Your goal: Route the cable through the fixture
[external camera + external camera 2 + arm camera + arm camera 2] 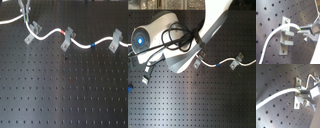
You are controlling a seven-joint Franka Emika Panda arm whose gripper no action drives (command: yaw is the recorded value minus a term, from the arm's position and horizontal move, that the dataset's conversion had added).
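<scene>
The white cable (pixel 50 33) snakes across the top of the board in the first exterior view. Its red band (pixel 62 31) is beside the middle clip (pixel 67 39) and its blue band (pixel 93 45) lies before the right clip (pixel 116 40). My gripper (pixel 23 15) is shut on the cable just up-left of the left fixture (pixel 32 33). In both wrist views the cable (pixel 273 37) (pixel 278 93) arcs past the fixture's screwed end plate into my fingers (pixel 309 29) (pixel 309 92). It lies beside the slot.
The black perforated board (pixel 65 90) fills the scene. In the second exterior view the arm (pixel 203 35) and its base with black hoses (pixel 150 37) hide the gripper and left fixture; two clips (pixel 202 54) (pixel 234 62) and the blue band (pixel 218 65) show.
</scene>
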